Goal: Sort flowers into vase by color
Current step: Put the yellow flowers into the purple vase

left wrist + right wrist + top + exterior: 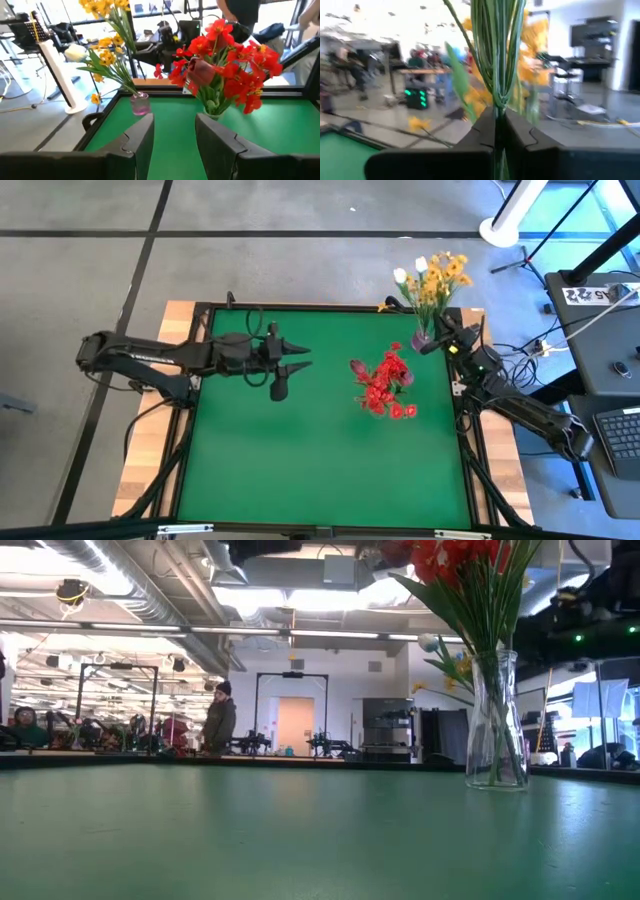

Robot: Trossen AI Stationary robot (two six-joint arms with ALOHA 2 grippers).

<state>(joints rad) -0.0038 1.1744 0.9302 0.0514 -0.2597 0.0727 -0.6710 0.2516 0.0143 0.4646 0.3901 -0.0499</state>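
- The right gripper [437, 337] sits at the green table's [300, 460] far right corner, fingers pinched tight on the green stems of the yellow flowers [443, 277].
- The left gripper [300, 357] reaches level over the table, jaws parted and empty.
- The red flowers [385, 383] stand in a glass vase [496, 725] between both grippers.

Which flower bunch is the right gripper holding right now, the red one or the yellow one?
The yellow bunch at the table's far right corner: the right gripper is shut on its green stems. The red bunch stands alone in a glass vase, mid-table.
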